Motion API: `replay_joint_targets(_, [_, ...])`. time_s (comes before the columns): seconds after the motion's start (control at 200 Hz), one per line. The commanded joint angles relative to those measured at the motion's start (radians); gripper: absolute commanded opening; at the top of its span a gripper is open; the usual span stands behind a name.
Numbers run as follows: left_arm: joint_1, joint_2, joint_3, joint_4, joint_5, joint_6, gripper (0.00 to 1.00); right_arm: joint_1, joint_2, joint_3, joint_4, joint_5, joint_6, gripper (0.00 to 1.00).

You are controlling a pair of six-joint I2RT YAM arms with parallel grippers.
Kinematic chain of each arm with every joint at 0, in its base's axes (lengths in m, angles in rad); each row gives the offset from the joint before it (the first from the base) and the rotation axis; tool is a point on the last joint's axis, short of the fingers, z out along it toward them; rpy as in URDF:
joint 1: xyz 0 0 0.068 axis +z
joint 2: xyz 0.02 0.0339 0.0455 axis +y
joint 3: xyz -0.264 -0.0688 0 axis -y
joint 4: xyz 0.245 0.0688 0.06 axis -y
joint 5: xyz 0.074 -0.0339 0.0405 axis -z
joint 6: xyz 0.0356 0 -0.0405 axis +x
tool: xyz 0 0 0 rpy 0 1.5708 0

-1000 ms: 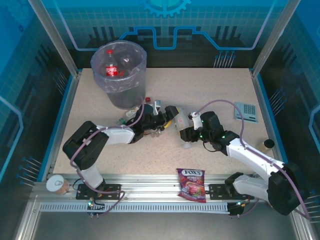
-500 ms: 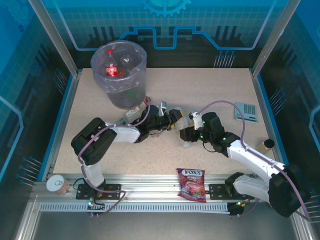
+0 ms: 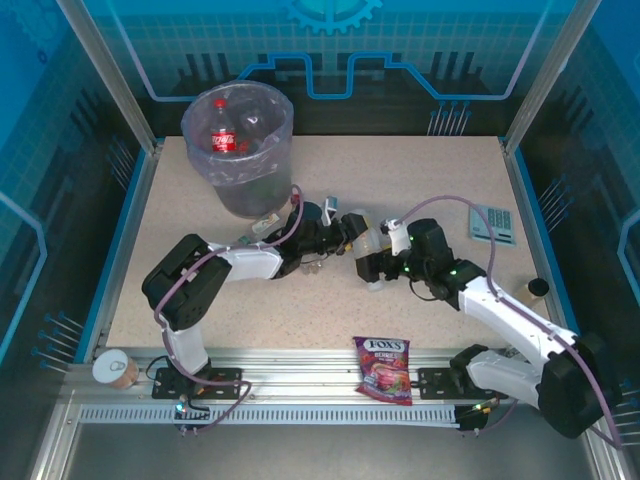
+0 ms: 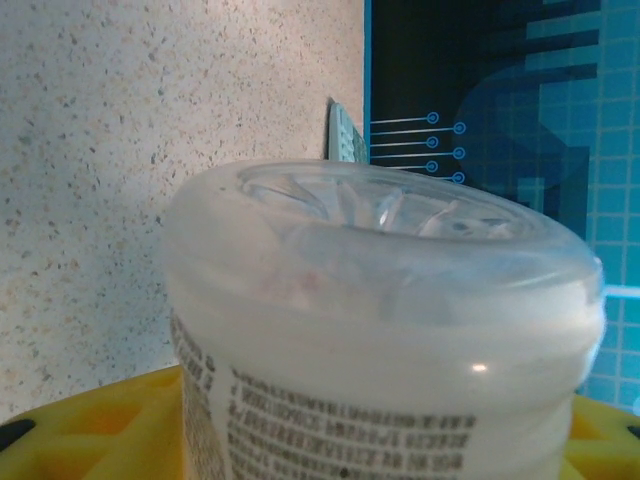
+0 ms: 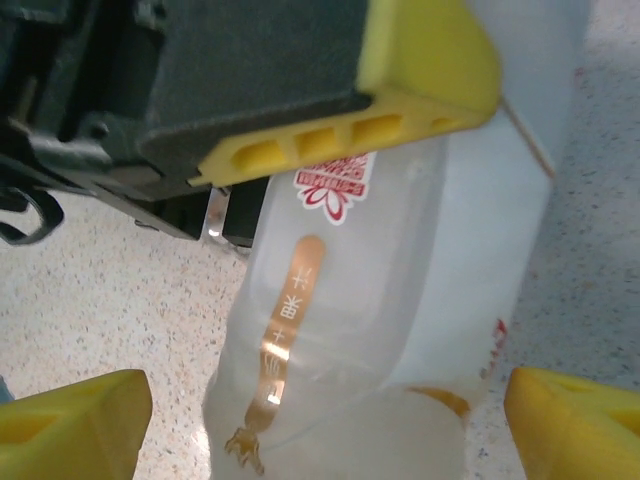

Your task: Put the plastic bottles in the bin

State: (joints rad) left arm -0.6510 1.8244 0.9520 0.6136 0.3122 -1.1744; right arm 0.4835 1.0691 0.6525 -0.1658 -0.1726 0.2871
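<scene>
Speckled table (image 3: 420,170), clear bottle (image 5: 400,300) near its middle.
Left gripper (image 4: 385,440) pinches it; right gripper (image 5: 325,425) has its jaws spread around it; bin (image 3: 240,190) at the far-left corner.

A speckled beige table (image 3: 420,190) is being enclosed on three sides by translucent blue panels (image 3: 400,40) printed with a grid and a gear outline. The panels are being held by aluminium posts (image 3: 105,70) at the far corners. The tabletop is being edged by blue trim (image 3: 124,240), and its near side is being bordered by a slotted metal rail (image 3: 290,362). The whole is being lit evenly.
</scene>
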Motion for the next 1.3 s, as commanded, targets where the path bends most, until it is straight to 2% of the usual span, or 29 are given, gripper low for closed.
replay_joint_targets(0.0, [0.008,-0.06,0.046,-0.102,-0.001,0.088,0.49,-0.039,-0.056,0.041,-0.103,0.026,-0.011,0.93])
replay_joint_targets(0.27, [-0.005,-0.237,0.084,-0.321,-0.046,0.23,0.51,-0.145,-0.134,-0.01,-0.186,0.103,0.068,0.92])
replay_joint_targets(0.42, [-0.009,-0.346,0.133,-0.417,-0.028,0.282,0.49,-0.201,-0.156,-0.037,-0.181,0.075,0.082,0.92])
replay_joint_targets(0.55, [0.021,-0.407,0.222,-0.578,-0.052,0.37,0.45,-0.217,-0.142,-0.062,-0.124,0.03,0.101,0.92])
replay_joint_targets(0.705, [0.104,-0.438,0.366,-0.749,-0.035,0.484,0.41,-0.218,-0.121,-0.061,-0.099,-0.003,0.104,0.92])
replay_joint_targets(0.906, [0.289,-0.418,0.589,-0.886,-0.03,0.611,0.31,-0.22,-0.125,-0.062,-0.092,-0.023,0.097,0.93])
replay_joint_targets(1.006, [0.376,-0.364,0.717,-0.928,-0.063,0.703,0.24,-0.223,-0.132,-0.083,-0.078,-0.033,0.1,0.93])
replay_joint_targets(1.131, [0.44,-0.264,0.888,-0.98,-0.123,0.841,0.18,-0.224,-0.142,-0.096,-0.095,-0.039,0.092,0.93])
replay_joint_targets(1.296, [0.515,-0.136,1.091,-1.052,-0.157,0.867,0.18,-0.228,-0.188,-0.108,-0.137,-0.024,0.084,0.94])
